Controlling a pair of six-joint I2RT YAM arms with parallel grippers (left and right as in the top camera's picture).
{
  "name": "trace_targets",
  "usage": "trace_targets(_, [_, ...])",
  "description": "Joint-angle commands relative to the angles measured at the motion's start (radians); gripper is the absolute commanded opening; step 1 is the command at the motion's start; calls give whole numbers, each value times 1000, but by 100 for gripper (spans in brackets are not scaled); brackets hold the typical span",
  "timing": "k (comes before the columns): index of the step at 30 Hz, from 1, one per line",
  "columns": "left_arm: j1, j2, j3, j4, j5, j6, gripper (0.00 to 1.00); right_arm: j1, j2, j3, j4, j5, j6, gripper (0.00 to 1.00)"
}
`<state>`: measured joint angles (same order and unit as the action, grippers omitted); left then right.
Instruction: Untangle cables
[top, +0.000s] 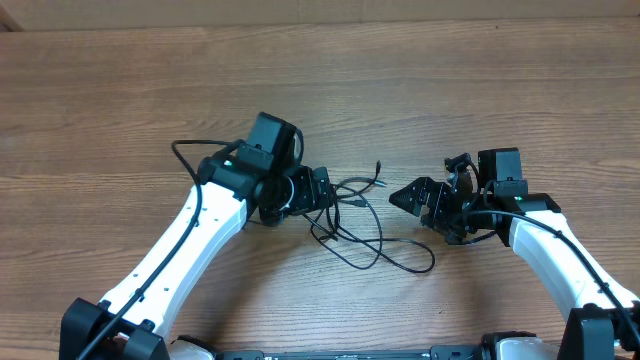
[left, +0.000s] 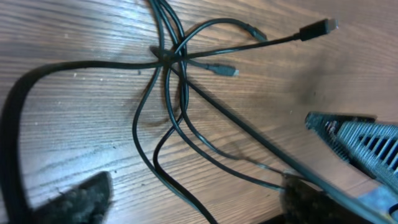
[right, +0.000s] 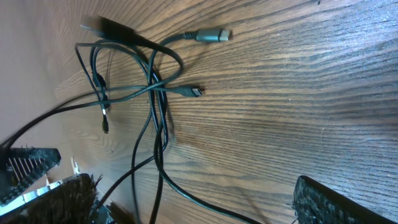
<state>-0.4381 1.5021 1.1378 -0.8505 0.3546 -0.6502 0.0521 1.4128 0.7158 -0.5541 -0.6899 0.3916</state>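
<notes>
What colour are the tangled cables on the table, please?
The cables are black, plug tips silvery grey; right wrist view shows it best.

The left arm (top: 195, 235) reaches in from the near left corner and bends at the wrist, so the left gripper (top: 325, 192) points rightward toward the middle, well above the tabletop (top: 100, 100), with its fingers (left: 87, 196) spread wide apart. The right arm (top: 560, 250) comes in from the near right corner. The right gripper (top: 400, 197) points leftward, facing the other across a gap, its fingers (right: 326, 199) likewise parted wide.
</notes>
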Motion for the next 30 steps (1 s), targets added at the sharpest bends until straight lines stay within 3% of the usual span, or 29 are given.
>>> trace_targets(1, [-22, 5, 8, -3, -15, 0, 52, -3, -14, -2, 2, 10, -8, 100])
trace_targets(2, [-24, 5, 8, -3, -15, 0, 20, -3, -14, -2, 2, 9, -7, 100])
trace_targets(3, [-23, 5, 8, -2, -18, 1, 4, -3, -14, -2, 2, 9, -7, 100])
trace_targets(13, [-8, 5, 9, 123, -51, 52, 4, -3, -14, -2, 2, 9, -7, 100])
trace_targets(30, [-43, 16, 8, 94, -51, 52, 6, -3, -14, -2, 2, 9, -8, 100])
